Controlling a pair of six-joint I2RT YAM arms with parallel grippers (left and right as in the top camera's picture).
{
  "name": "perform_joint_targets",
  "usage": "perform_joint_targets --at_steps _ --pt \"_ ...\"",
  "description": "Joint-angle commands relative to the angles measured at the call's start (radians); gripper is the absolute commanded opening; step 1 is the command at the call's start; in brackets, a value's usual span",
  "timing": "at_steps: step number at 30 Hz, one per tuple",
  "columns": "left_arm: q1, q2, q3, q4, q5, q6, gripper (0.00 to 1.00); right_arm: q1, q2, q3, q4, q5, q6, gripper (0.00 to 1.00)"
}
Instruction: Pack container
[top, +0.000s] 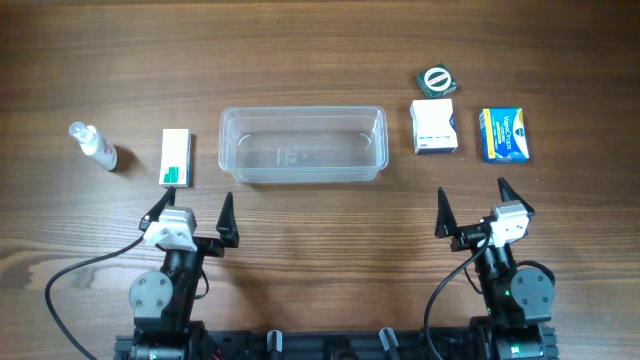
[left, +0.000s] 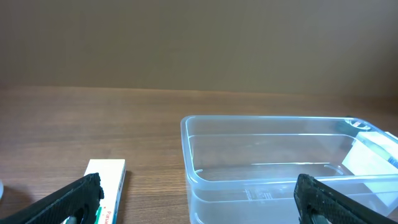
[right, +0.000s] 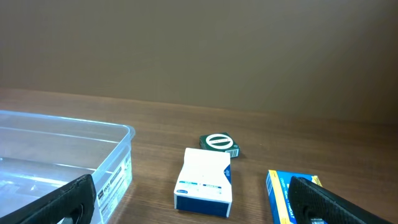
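Both claws, the left gripper (top: 197, 203) and the right gripper (top: 472, 195), gape released, near side of the container (top: 302, 110). Outside it: green-white box (top: 177, 157) just left, white box (top: 434, 127) right.

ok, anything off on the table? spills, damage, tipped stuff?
Only the spray bottle, far left: it lies on its side, angled; no spill visible. The container sits upright, empty, undamaged. The green-and-white box, white box, green box and blue box lie flat, intact.
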Motion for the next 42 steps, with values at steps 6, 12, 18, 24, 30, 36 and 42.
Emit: perform_joint_targets --at_steps 6,12,18,24,30,36,42 --pt "0.007 -0.005 -0.005 -0.004 0.016 0.016 1.0 0.001 0.0 -0.002 0.003 0.01 0.019 1.0" --pt "0.007 -0.005 -0.005 -0.004 0.016 0.016 1.0 0.001 0.0 -0.002 0.003 0.01 0.019 1.0" --pt "0.007 -0.005 -0.005 -0.004 0.016 0.016 1.0 0.001 0.0 -0.002 0.003 0.01 0.019 1.0" --pt "0.007 -0.005 -0.005 -0.004 0.016 0.016 1.0 0.001 0.0 -0.002 0.019 0.002 0.035 1.0" --pt "0.007 -0.005 -0.005 -0.004 0.016 0.016 1.0 0.001 0.004 -0.001 0.048 -0.149 0.621 1.0" --pt "0.007 -0.005 -0.005 -0.004 0.016 0.016 1.0 0.001 0.089 0.227 0.063 -0.145 0.385 1.0" --pt "0.007 -0.005 -0.005 -0.004 0.016 0.016 1.0 0.001 0.786 0.805 -0.404 -0.095 0.159 1.0"
